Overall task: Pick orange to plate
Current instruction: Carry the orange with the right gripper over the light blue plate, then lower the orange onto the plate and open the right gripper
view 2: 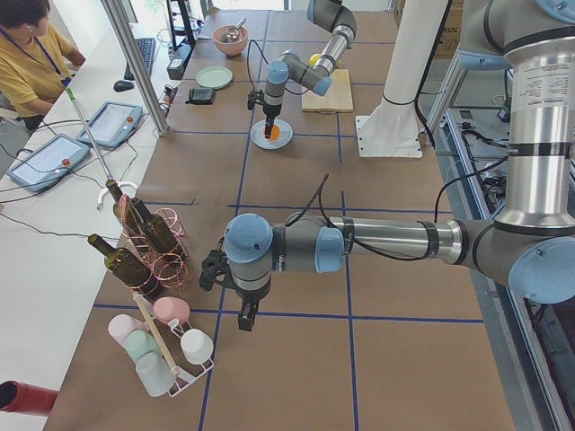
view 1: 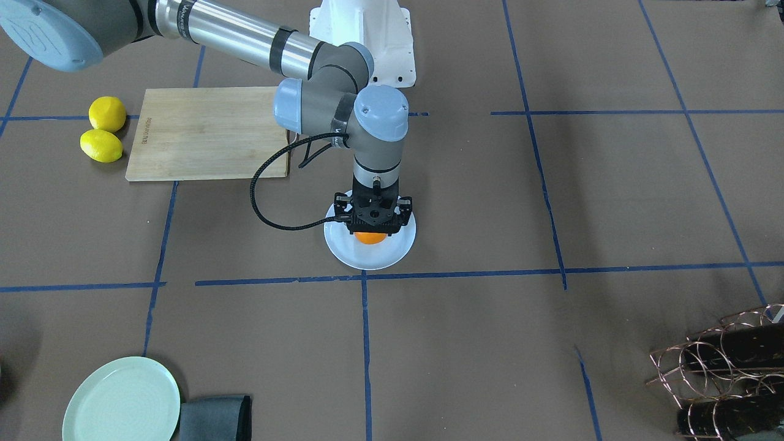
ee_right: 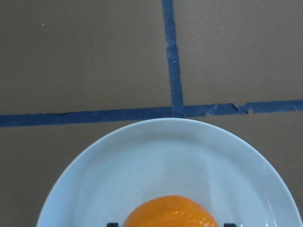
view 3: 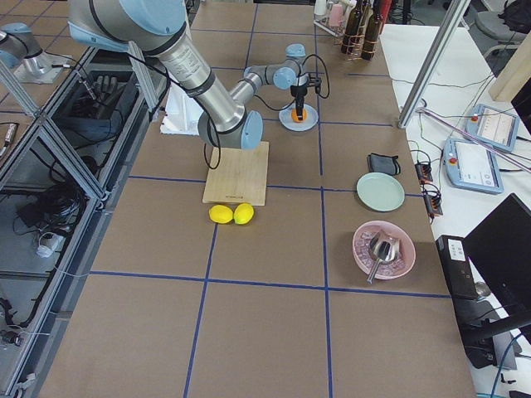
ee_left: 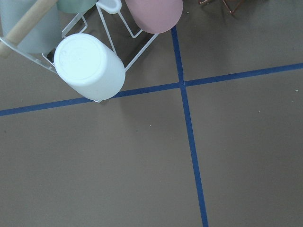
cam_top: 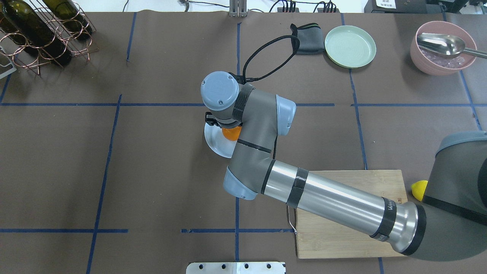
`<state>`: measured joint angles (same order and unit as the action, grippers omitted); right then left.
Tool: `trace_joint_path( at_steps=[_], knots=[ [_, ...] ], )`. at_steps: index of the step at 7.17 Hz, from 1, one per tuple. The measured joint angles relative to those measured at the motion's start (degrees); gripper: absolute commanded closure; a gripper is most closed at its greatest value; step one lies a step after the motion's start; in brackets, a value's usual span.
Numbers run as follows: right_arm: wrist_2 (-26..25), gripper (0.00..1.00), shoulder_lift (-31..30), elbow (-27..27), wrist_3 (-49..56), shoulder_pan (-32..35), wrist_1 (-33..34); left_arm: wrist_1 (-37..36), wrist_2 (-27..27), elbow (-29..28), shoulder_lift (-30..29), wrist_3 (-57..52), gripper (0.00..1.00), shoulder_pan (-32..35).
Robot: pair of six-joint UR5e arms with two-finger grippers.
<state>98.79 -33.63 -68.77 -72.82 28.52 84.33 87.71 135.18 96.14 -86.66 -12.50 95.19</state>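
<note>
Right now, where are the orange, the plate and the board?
orange (view 1: 369, 238): front-facing view, its exposed lower half.
plate (view 1: 367, 260): front-facing view, bare part near the rim.
board (view 1: 208, 131): front-facing view, middle of its top.

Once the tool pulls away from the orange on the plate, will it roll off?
Probably not. The orange is round, so it may rock or roll slightly, but it is near the middle of the plate, whose raised rim should stop it. Its dimpled skin looks grippy, not slippery.

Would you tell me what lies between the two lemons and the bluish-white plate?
The wooden cutting board lies between them, clearest in the exterior right view.
</note>
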Motion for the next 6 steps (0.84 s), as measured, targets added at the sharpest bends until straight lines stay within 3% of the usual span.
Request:
trace_joint_path(
  at_steps=[3,6],
  knots=[
    [1.3,0.00,0.1,-1.3,0.9,1.0,0.3,0.0,0.0,-0.1,0.0,-0.1,0.00,0.0],
    [8.5,0.00,-2.2,-6.6,7.5,7.4,4.0,0.0,0.0,-0.2,0.0,0.0,0.00,0.0]
  ],
)
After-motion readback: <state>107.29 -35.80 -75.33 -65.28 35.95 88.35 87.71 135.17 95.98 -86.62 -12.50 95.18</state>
